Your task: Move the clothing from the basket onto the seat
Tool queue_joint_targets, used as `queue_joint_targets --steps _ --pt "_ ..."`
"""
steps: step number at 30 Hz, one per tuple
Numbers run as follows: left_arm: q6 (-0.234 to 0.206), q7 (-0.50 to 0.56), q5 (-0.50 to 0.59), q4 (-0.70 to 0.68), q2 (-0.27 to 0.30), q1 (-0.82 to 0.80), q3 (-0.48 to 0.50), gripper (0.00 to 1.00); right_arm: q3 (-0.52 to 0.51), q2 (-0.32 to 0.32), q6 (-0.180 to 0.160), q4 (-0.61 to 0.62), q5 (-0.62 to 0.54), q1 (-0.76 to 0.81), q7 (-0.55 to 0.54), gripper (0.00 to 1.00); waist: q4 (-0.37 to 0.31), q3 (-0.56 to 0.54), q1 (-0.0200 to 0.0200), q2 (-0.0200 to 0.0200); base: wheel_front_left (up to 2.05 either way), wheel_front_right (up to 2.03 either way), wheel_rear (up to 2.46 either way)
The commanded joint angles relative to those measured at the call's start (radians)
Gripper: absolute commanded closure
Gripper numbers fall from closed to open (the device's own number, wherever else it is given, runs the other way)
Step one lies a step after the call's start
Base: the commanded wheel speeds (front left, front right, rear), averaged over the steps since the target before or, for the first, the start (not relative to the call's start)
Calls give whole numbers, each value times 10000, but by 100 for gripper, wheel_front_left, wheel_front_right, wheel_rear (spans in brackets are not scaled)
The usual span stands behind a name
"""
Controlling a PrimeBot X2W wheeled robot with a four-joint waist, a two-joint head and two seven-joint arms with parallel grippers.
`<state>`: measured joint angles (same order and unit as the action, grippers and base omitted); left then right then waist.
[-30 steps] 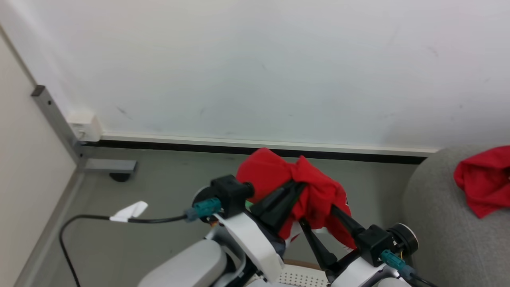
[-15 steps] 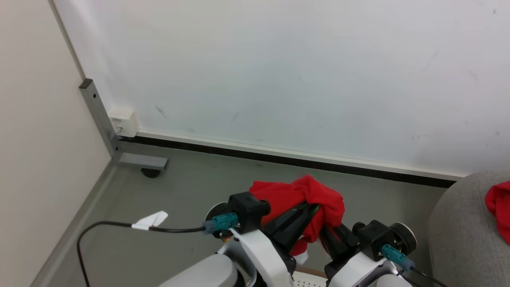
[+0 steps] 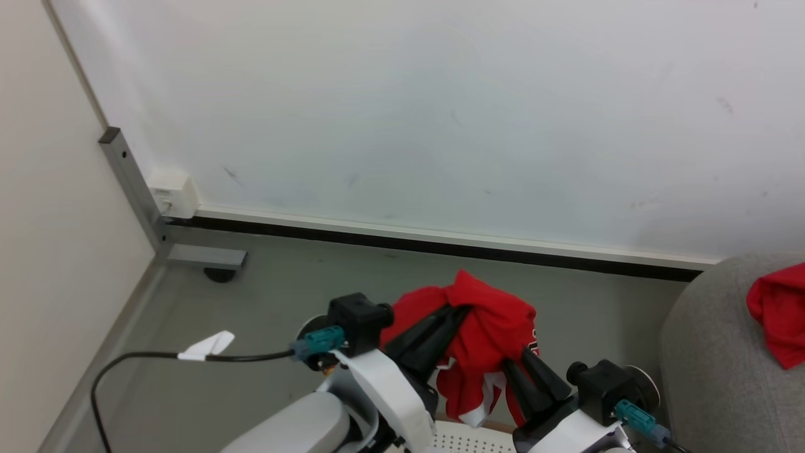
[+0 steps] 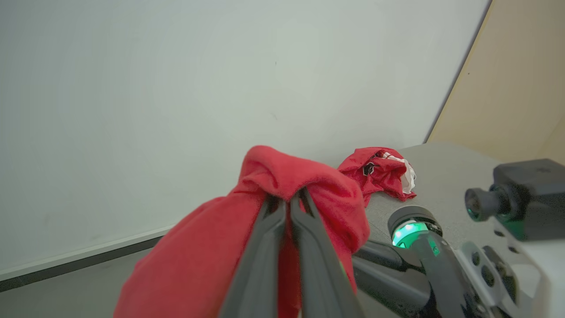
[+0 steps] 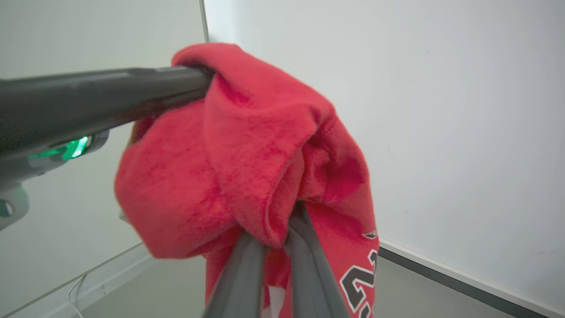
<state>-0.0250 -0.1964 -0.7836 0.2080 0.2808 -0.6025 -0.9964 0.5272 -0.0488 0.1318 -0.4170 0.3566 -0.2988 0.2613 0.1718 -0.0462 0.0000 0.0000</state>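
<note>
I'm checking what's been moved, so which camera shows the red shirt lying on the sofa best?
The left wrist view: the whole shirt lies crumpled on the sofa, white trim visible. The head view catches part of it at the right edge. The right wrist view faces the wall.

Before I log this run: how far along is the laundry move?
Done: one red garment lies on the seat. In hand: the left gripper and right gripper are shut on a second red garment, held above the basket. Left: carry it to the seat and release. The basket's inside is hidden.
</note>
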Motion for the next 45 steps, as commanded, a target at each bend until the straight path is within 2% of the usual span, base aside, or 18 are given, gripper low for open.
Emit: queue_joint_targets --steps 1,7,8,9,10,22,34,40,45 --pt "-45 -85 -166 20 123 27 127 100 -28 -13 -23 136 68 123 34 100 -119 58 0 0 0 0 0" --pt "-94 -114 -162 -66 276 -6 196 100 -37 -15 -23 494 391 118 34 100 -598 224 0 0 0 0 0" --pt "-108 -139 -155 -97 283 20 197 87 -72 -17 -23 538 448 113 34 100 -713 255 0 0 0 0 0" --pt "-123 -174 -128 -129 283 41 195 53 -127 -20 -23 569 481 109 34 100 -830 292 0 0 0 0 0" --pt "-128 -193 -81 -161 291 62 193 0 -190 -20 -23 575 471 94 34 100 -961 327 0 0 0 0 0" --pt "-187 -462 408 -810 532 200 186 0 -1593 -14 -23 967 -199 -22 33 100 -3104 1003 0 0 0 0 0" --pt "-130 -590 904 -1082 860 79 206 0 -3194 -7 -23 1937 -745 185 35 100 -5114 1731 0 0 0 0 0" --pt "-171 -645 1356 -1049 1014 3 192 0 -3456 -6 -23 2335 -697 332 34 100 -5791 1955 0 0 0 0 0" --pt "-114 -672 1543 -1045 991 117 172 0 -3549 -7 -23 2516 -589 375 35 100 -6050 2020 0 0 0 0 0"
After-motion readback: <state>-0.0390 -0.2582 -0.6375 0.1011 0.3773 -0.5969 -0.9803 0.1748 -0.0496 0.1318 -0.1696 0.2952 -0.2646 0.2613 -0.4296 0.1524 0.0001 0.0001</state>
